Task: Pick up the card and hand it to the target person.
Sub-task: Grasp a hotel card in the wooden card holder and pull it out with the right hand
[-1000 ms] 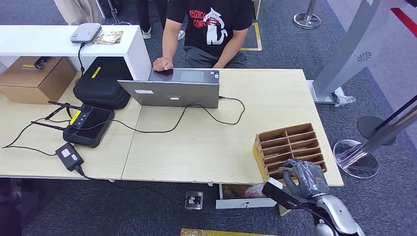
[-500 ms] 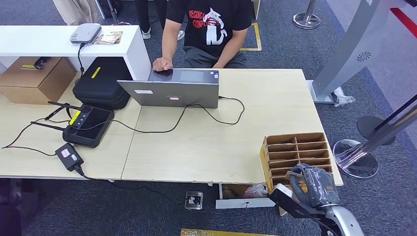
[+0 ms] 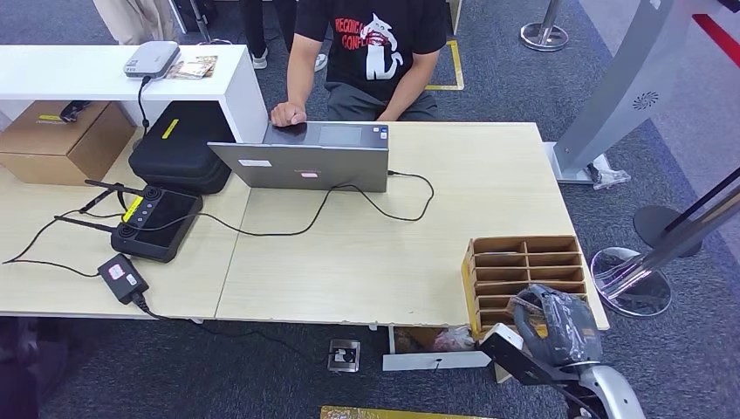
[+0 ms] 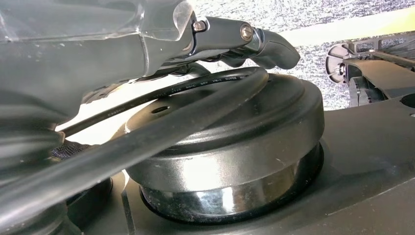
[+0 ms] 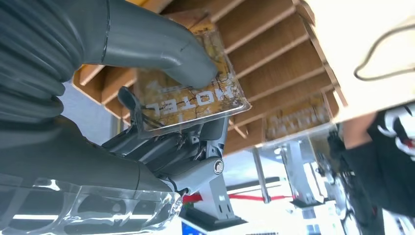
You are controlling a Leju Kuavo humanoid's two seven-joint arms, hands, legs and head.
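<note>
Right hand: the right hand [image 3: 558, 325] sits at the near right corner of the table, just over the near end of the slotted holder. In the right wrist view the right hand [image 5: 147, 98] pinches the card between its thick grey thumb and the darker fingers [image 5: 161, 142] beneath.
Card: a glossy yellow-brown plastic card printed HOTEL [image 5: 188, 98], held in the right hand, close to the holder's slots.
Card holder: a brown cardboard holder with rows of slots [image 3: 524, 271] stands at the near right of the table; another yellowish card [image 5: 298, 117] lies in one of its slots.
Left hand: the left hand [image 4: 215, 39] is seen close up with dark fingers open; it holds nothing.
Target person: a person in a black printed T-shirt [image 3: 371, 44] sits at the far side of the table, one hand [image 3: 288, 113] beside the open grey laptop [image 3: 301, 161].
Table: pale wooden table [image 3: 393, 253], with a black cable [image 3: 366, 201] trailing from the laptop.
Left side: a black remote controller with antennas [image 3: 157, 223] and a black case [image 3: 179, 148].
</note>
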